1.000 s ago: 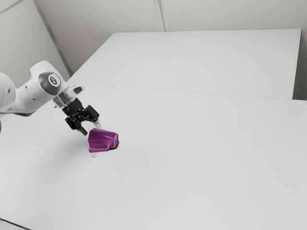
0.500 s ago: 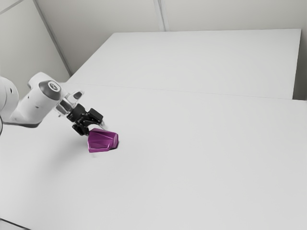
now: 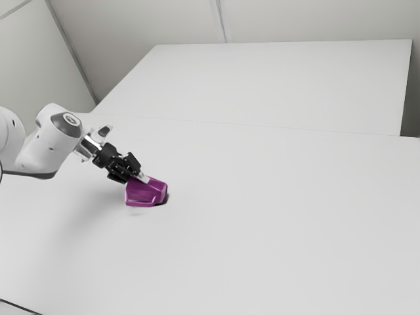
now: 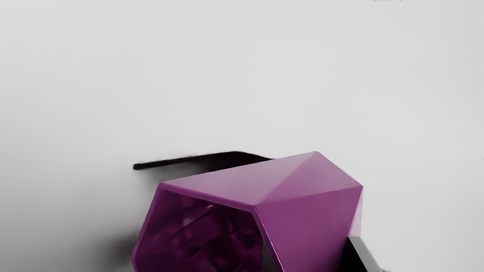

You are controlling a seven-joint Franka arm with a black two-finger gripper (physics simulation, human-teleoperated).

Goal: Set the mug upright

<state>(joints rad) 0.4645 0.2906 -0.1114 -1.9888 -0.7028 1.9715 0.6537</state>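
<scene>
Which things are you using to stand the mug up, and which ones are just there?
For the job:
- the purple mug, lying on its side
- my gripper, down at the mug

Just there:
- the white table, which simply holds the mug up
- the pale wall behind
- a thin dark line near the exterior view's bottom left; I can't tell what it is
</scene>
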